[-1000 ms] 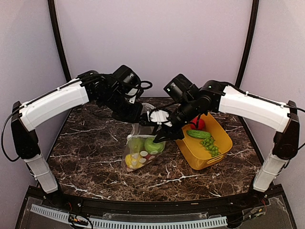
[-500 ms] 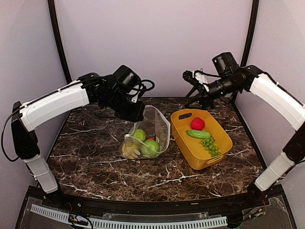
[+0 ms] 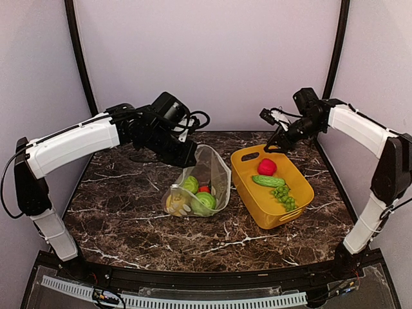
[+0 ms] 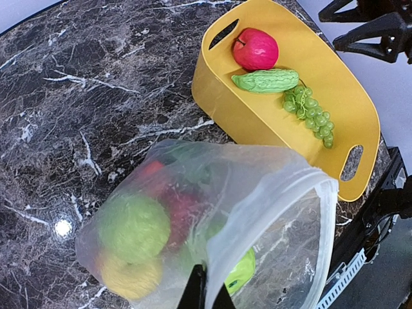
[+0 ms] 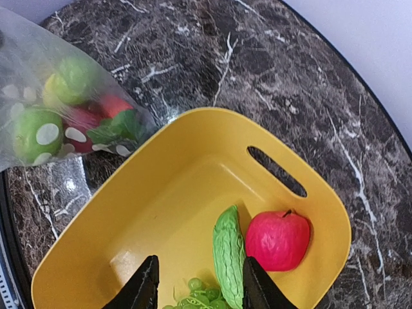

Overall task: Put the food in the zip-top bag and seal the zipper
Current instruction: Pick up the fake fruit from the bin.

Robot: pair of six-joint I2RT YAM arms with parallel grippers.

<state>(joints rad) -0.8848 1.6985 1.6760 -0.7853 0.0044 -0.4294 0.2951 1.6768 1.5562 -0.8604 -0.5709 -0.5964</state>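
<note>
Left gripper [image 3: 190,154], jaws pinched tight on the rim of the zip-top bag [image 3: 205,187], holds its mouth open toward 3 o'clock, several pieces inside. There the yellow basket [image 3: 302,193] keeps 3 more: red apple [image 3: 266,167], cucumber [image 3: 268,181], grapes [image 3: 283,196]. Right gripper [image 5: 199,264] hovers at the basket's 12 o'clock, jaws parted and empty, seemingly ready to pick
</note>
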